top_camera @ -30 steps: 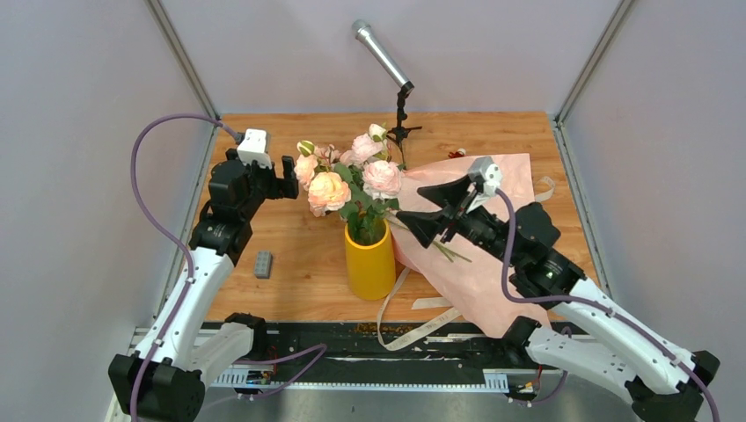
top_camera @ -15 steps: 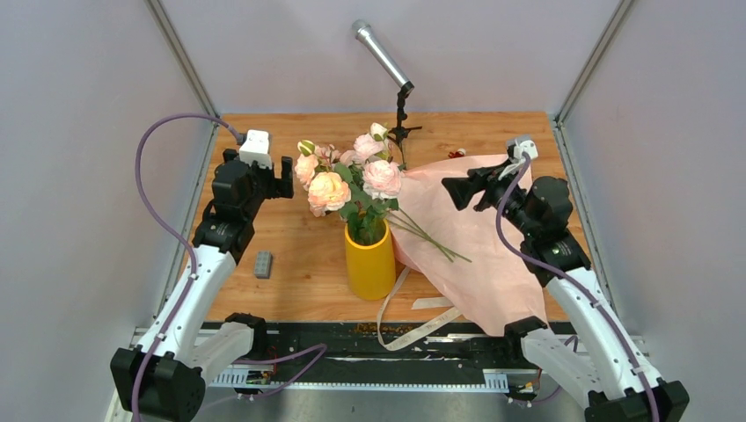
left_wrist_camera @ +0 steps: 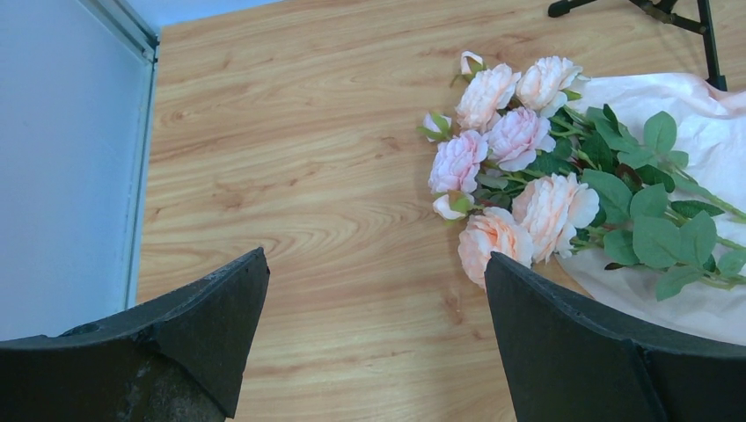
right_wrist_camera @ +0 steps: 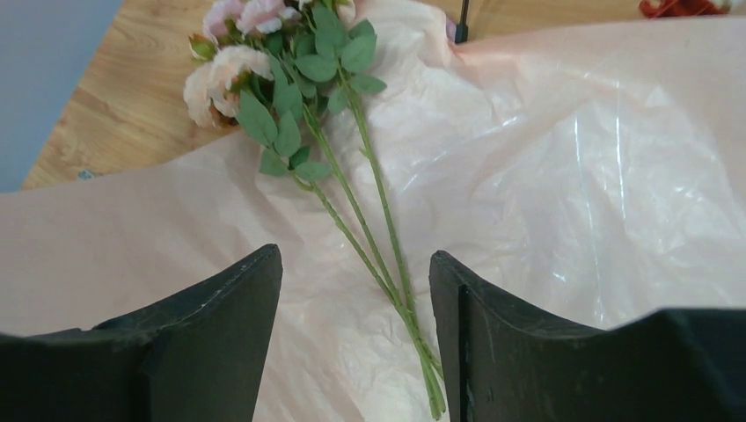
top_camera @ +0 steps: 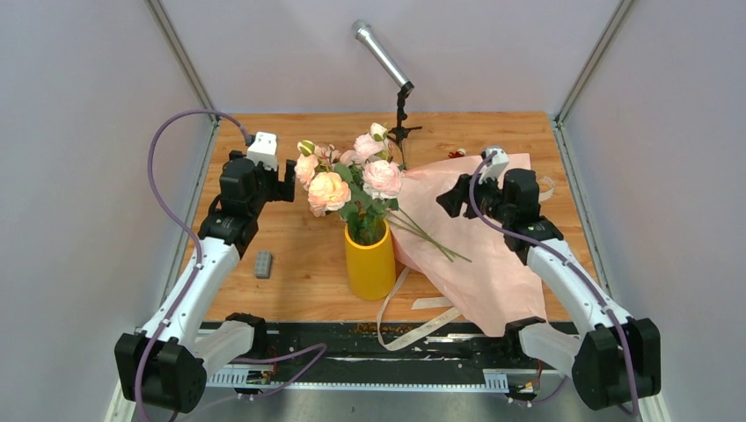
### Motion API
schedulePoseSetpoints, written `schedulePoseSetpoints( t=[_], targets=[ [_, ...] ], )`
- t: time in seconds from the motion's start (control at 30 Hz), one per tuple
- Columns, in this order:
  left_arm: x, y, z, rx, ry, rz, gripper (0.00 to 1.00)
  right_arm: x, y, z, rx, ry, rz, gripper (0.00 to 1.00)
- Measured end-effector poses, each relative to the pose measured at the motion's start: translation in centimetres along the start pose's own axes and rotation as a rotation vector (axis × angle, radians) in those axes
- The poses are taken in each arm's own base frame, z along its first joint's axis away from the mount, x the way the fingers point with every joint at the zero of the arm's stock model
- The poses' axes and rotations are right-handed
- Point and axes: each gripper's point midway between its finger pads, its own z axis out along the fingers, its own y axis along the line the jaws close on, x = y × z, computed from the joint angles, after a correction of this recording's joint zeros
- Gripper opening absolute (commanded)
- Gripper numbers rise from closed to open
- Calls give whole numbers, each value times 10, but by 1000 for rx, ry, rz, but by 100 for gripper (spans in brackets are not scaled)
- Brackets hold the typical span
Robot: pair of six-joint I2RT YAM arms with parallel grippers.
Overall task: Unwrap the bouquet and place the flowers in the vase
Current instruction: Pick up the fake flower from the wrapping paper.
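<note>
Vase (top_camera: 370, 264), centre frame, pink and peach flowers in it; wrist views show flowers (left_wrist_camera: 519, 141) flat on paper (right_wrist_camera: 572, 176) — left gripper (left_wrist_camera: 374, 264), right gripper (right_wrist_camera: 354, 264) wide, empty.

Yellow vase (top_camera: 370, 264), pink and peach flowers (top_camera: 330, 189), pale pink wrapping paper (top_camera: 479, 272), grey block (top_camera: 263, 264).

the top camera sat high behind the arm bases, looking down and forward over the whole counter (top_camera: 299, 255). the left wrist camera looked past the left hand (left_wrist_camera: 376, 262), down at bare counter and the flowers (left_wrist_camera: 517, 139), fairly near. the right wrist camera looked past the right hand (right_wrist_camera: 354, 257), close over the paper (right_wrist_camera: 572, 176). all three views shared the flowers and the paper.
</note>
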Motion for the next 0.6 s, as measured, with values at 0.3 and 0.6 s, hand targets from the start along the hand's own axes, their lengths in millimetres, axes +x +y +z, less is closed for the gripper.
schedulePoseSetpoints(
  t=[0.3,0.6],
  targets=[
    [3,-3,1,15,5,-4,100,86,-21,29,-25,299,110,48],
    [6,-7,1,37,9,-7,100,146,-27,36,-37,506,160,42]
  ],
)
